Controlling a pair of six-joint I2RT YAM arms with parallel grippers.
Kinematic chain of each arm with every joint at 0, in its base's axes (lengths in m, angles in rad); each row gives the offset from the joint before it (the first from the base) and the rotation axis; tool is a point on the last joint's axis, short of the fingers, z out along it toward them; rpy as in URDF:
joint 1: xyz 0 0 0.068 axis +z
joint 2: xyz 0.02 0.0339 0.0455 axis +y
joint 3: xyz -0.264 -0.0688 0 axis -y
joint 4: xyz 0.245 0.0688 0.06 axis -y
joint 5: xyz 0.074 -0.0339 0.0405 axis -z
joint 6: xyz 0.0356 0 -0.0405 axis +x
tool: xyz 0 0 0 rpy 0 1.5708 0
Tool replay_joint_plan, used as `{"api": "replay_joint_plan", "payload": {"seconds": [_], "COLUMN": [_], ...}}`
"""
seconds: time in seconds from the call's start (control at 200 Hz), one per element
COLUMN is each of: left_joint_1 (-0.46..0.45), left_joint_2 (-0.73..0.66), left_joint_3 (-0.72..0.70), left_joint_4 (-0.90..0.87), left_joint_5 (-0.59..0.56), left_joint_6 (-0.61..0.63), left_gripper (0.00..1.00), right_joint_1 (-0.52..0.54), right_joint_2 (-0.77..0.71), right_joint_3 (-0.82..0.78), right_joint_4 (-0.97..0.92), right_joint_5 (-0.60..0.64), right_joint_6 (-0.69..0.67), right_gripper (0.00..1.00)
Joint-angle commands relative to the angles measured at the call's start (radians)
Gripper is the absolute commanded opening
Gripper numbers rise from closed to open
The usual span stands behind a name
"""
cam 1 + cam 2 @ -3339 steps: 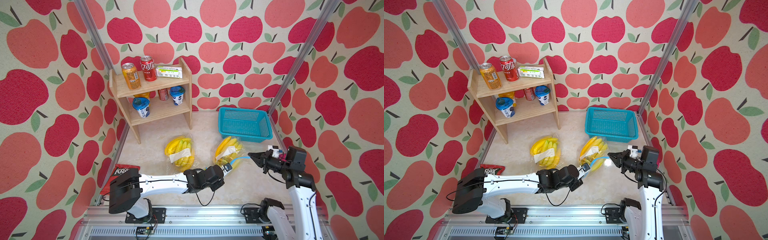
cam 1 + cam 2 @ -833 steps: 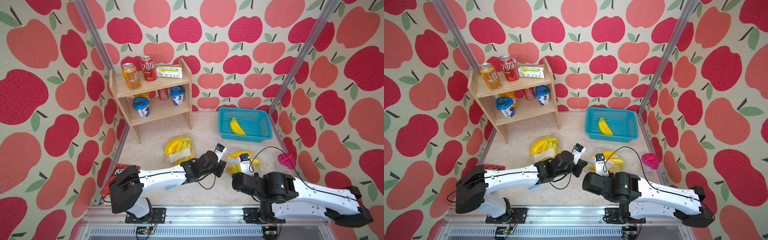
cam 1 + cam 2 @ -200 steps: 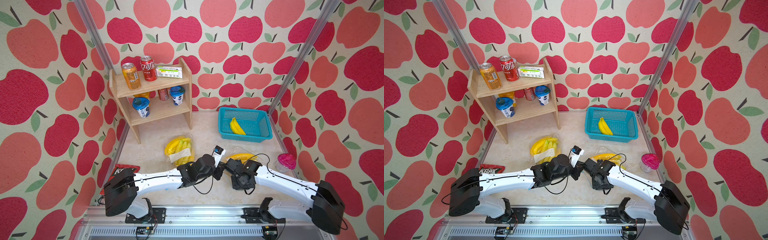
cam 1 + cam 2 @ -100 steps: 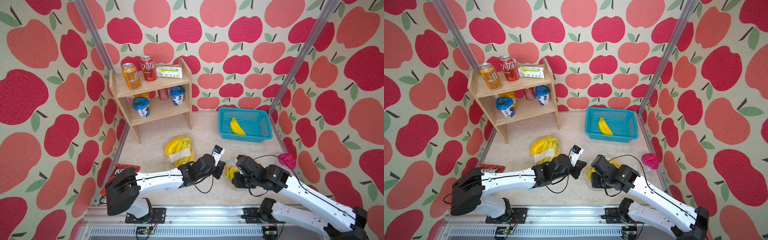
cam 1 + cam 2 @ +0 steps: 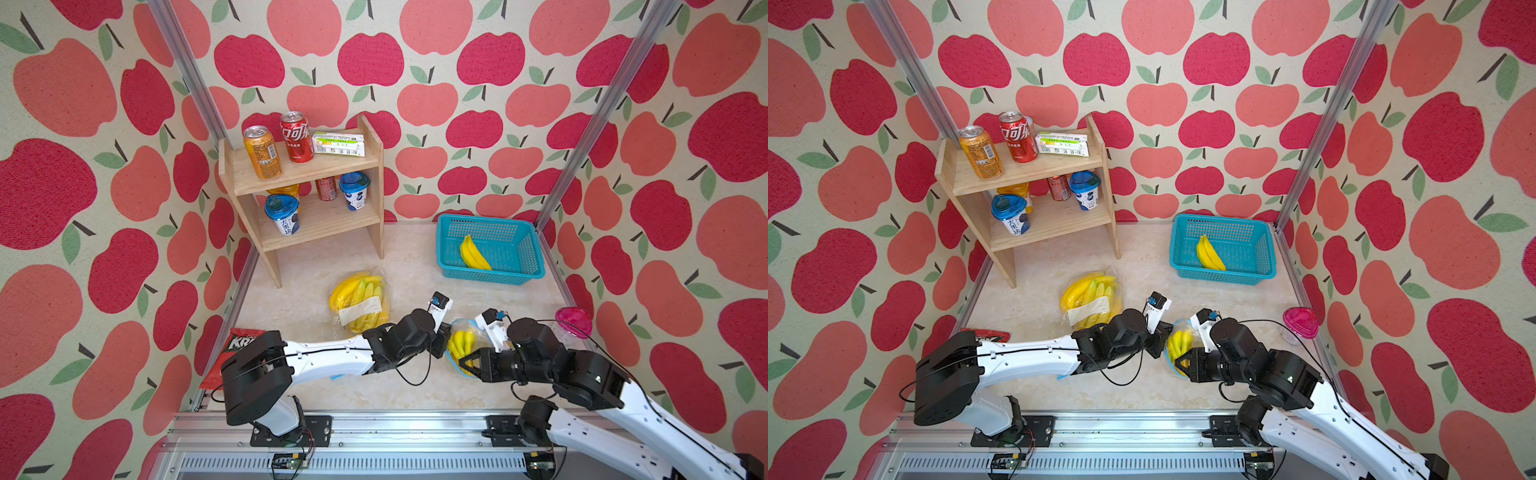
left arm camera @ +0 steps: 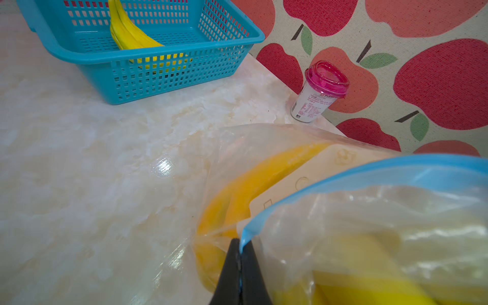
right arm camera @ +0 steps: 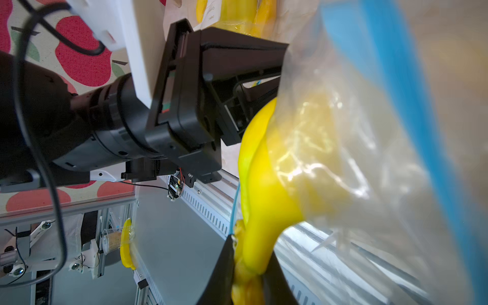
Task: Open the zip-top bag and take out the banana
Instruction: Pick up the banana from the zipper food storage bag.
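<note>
The right gripper clamps the banana bunch by its stem, fruit stretching straight ahead into the zip-top bag, whose rim the left gripper pinches tight.

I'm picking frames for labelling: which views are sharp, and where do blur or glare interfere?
Both top views: sharp, evenly lit. Left wrist: basket and cup crisp, nearest part of the bag blurred, a glare spot on the table. Right wrist: bag and banana soft, bright reflections on the film.
</note>
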Motion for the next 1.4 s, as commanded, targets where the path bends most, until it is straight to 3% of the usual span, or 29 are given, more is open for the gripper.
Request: {"api": "replay_joint_plan", "payload": {"seconds": [0.0, 0.325, 0.61, 0.795, 0.895, 0.955, 1.13, 1.396], "left_joint_1": [0.009, 0.024, 0.067, 0.088, 0.097, 0.098, 0.11, 0.112], "left_joint_2": [0.014, 0.016, -0.006, -0.031, -0.043, -0.053, -0.083, -0.085], "left_joint_3": [0.017, -0.007, -0.033, -0.058, -0.068, -0.073, -0.101, -0.097], "left_joint_4": [-0.019, 0.002, 0.017, 0.053, 0.058, 0.053, 0.06, 0.068], "left_joint_5": [-0.027, -0.026, -0.021, 0.003, 0.01, 0.002, -0.016, 0.001], "left_joint_6": [0.021, 0.022, 0.03, 0.004, -0.006, -0.009, -0.014, -0.013], "left_gripper": [0.0, 0.0, 0.0, 0.0, 0.0, 0.07, 0.11, 0.05], "right_joint_1": [0.008, 0.008, 0.008, 0.008, 0.008, 0.008, 0.002, -0.08], "right_joint_2": [-0.046, -0.176, -0.094, -0.117, -0.149, -0.158, -0.093, -0.028], "right_joint_3": [-0.027, -0.13, -0.078, -0.073, -0.111, -0.121, -0.09, -0.081], "right_joint_4": [0.152, 0.458, 0.615, 0.676, 0.731, 0.754, 0.715, 0.738], "right_joint_5": [-0.032, -0.056, -0.063, 0.101, 0.156, 0.172, 0.218, 0.209], "right_joint_6": [-0.025, -0.081, -0.259, -0.375, -0.387, -0.385, -0.365, -0.319], "right_gripper": [0.14, 0.15, 0.13, 0.1, 0.1, 0.11, 0.12, 0.14]}}
